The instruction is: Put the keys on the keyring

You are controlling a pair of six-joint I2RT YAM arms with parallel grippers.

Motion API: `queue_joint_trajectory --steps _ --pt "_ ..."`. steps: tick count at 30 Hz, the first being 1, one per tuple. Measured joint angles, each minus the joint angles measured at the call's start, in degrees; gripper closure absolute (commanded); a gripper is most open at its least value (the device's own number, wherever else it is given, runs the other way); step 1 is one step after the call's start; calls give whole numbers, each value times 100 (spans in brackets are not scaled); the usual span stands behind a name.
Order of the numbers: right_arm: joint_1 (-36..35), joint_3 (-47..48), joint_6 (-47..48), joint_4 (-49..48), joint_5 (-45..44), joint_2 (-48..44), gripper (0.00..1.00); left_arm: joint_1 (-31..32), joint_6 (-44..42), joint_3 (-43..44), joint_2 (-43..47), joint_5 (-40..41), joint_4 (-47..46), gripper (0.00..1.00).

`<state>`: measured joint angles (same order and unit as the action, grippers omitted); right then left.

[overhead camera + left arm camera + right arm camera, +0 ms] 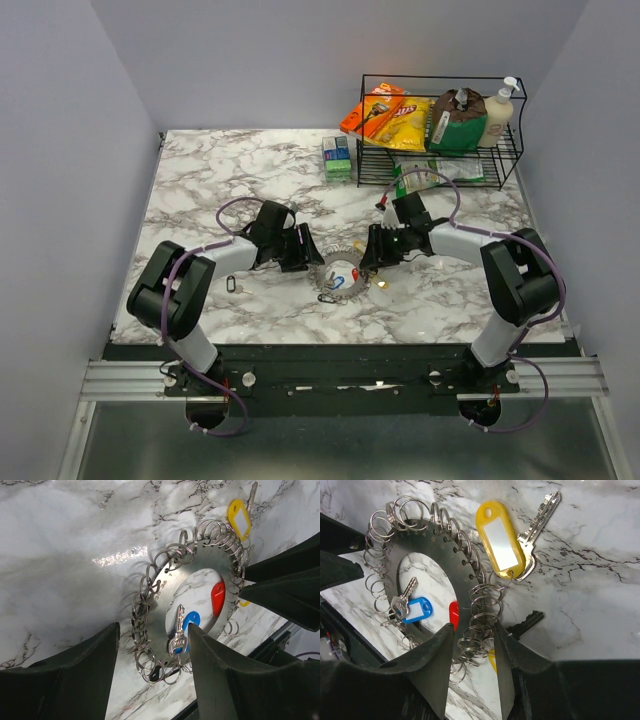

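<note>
Left wrist view: I see my left end effector (154, 630) released. Its two fingers are spread wide and straddle one arc of the keyring (165, 590), and I cannot tell whether either finger actually touches the metal.

Right wrist view shows my right end effector (473, 627) partly open at the keyring's rim, with a stack of split rings (477, 605) between its fingers.

The keyring lies flat on the tabletop (200, 190), directly between the two end effectors. It is a dark band with wire loops bristling all round it and a round opening in the middle.

Inside that opening sits a silver key (178, 630) with a blue tag (190, 621). Its long axis runs across the opening, with the blade pointing away from the left end effector and the head toward it. A red tag (218, 597) lies at the opening's edge on the right end effector's side.

Just outside the keyring's rim, a yellow tag (500, 542) lies with a second silver key (538, 525) joined to it. That key's blade points away from the keyring. A black key (527, 622) lies outside the rim too, close beside the right end effector.
</note>
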<state>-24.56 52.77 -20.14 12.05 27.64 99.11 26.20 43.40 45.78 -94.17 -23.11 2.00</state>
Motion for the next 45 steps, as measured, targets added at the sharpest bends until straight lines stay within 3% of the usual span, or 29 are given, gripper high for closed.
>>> queue_joint_trajectory --steps 23,34,45 --pt "-212 -352 -293 -422 264 -101 54 0 -66 -4 57 127 81 31" --pt "-212 -164 -225 -52 -2 -706 54 0 -490 7 909 940 841 30" --pt "-212 -79 -94 146 -175 -833 54 0 -586 -289 1257 1056 940 30"
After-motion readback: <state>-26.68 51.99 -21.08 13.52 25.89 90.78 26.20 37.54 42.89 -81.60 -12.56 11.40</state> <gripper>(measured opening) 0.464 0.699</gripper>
